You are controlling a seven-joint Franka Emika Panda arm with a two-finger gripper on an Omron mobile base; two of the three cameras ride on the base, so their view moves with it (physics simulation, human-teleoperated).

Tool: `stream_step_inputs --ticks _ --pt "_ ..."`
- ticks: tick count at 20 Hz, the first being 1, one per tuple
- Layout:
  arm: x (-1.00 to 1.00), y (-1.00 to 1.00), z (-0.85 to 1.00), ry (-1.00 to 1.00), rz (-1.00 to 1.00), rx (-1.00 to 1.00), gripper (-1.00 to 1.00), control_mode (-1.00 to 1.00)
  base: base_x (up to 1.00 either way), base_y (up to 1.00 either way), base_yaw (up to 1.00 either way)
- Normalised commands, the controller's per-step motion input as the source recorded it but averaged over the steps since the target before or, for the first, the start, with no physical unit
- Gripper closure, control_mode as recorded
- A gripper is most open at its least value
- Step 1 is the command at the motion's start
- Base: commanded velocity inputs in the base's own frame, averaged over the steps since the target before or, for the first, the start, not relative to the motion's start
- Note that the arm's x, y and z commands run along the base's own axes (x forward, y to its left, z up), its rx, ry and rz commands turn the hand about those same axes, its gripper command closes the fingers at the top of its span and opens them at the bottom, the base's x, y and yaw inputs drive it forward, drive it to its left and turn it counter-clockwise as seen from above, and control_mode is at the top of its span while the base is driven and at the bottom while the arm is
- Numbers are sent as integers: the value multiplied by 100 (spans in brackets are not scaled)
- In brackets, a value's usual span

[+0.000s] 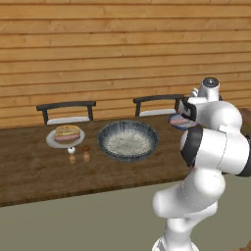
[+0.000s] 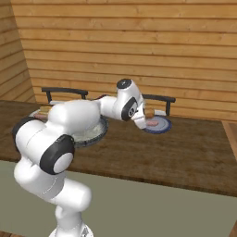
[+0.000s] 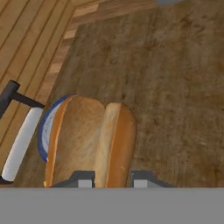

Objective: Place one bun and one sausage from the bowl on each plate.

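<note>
Gripper (image 3: 113, 180) is clamped on a bun (image 3: 89, 140), fingertips either side of it at the bottom of the hand view. The bun hangs over the bluish plate (image 3: 43, 131), whose blue rim shows just past its left edge. In the right base view the hand sits right above that bluish plate (image 2: 163, 125), with a pinkish sausage (image 2: 152, 123) already lying on it.

Step in hand, as a judgement: second plate's bun, last placement. Bowl (image 1: 128, 140) looks empty, pale inside with nothing in it. The other plate (image 1: 51, 141), at the left end of the table (image 1: 29, 171), already carries a bun with a sausage in it (image 1: 67, 133).

Next move calls for lowering the bun onto the blue plate beside or over the sausage, then opening the fingers. The bun looks about as wide as the plate, so centring matters or it tips off the rim.

Around: salt and pepper shakers (image 1: 79, 154) stand between the bowl and the far-left plate, well apart from the work. Two dark chairs (image 1: 66, 110) sit behind the table against the wooden wall; a chair back (image 3: 19, 131) lies just beyond the blue plate. Nothing blocks the descent.
</note>
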Motion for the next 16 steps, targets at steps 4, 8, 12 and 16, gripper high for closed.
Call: stream_step_inputs --ticks 4,8,12,16 --pt "39 -12 0 3 0 11 100 -100 0 0 0" --pt "32 -21 -8 5 0 8 100 -100 0 0 0" --pt "41 -22 -25 8 -1 8 100 -100 0 0 0" --pt "61 -5 -24 5 0 7 100 -100 0 0 0"
